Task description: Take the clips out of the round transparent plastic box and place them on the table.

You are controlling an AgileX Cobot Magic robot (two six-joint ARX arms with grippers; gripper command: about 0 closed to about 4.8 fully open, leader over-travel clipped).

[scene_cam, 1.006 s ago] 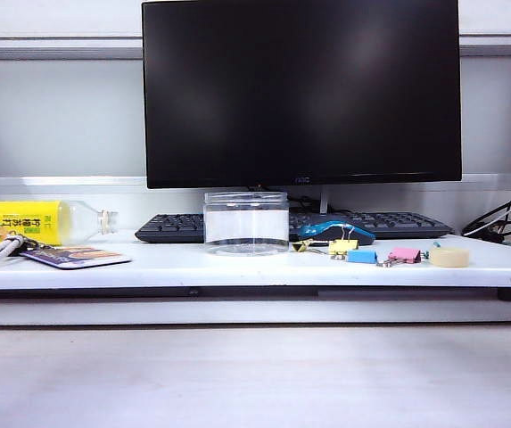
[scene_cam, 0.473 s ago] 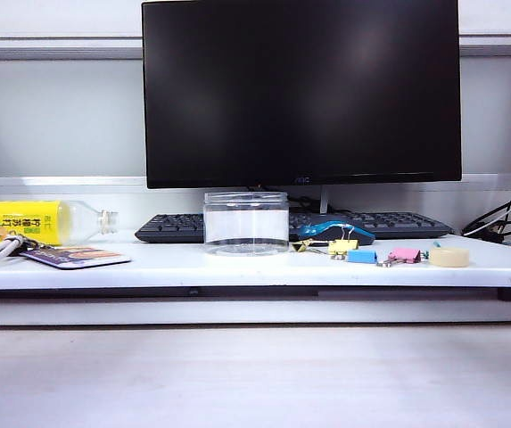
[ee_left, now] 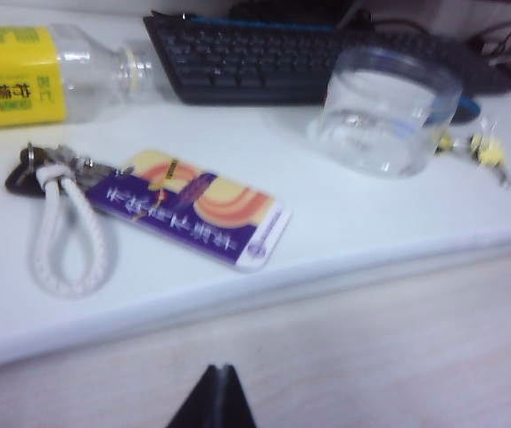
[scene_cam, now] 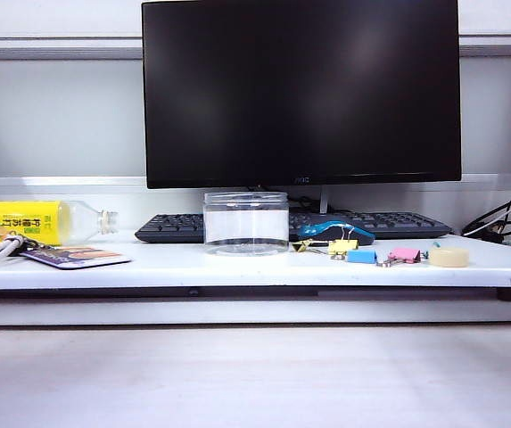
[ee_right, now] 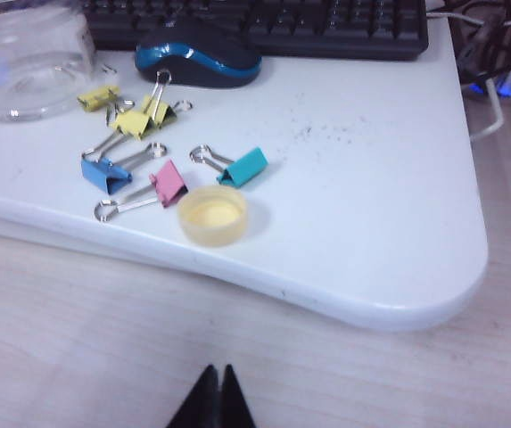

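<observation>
A: Biggest first. We have one table (scene_cam: 237, 266), the white board across the middle of the exterior frame. One round transparent plastic box (scene_cam: 246, 222) stands upright on it at centre, just in front of the keyboard (scene_cam: 170, 227).

B: And the clips?

A: We count three pale-yellow clips (ee_right: 135, 118) in the right wrist view, all lying on the table just beside the box, near the mouse (ee_right: 198, 61). Next to them: one blue clip (ee_right: 105, 173), one pink clip (ee_right: 168, 182), one teal clip (ee_right: 243, 167), one tape roll (ee_right: 214, 215).

B: Anything left in the box?

A: It looks empty to us in both wrist views, though the left wrist picture is blurred, so we won't swear to it.

B: Grippers?

A: Neither shows in the exterior frame. Left gripper (ee_left: 213, 406) and right gripper (ee_right: 213, 401) each sit at the bottom edge of their own view, fingers pressed together, holding nothing, both short of the table's front edge.

B: Which arm is nearer?

A: The right one. The clips lie ahead of it, up and left in its frame, handles pointing mixed ways. The box sits between the two arms, so the left could reach it.
</observation>
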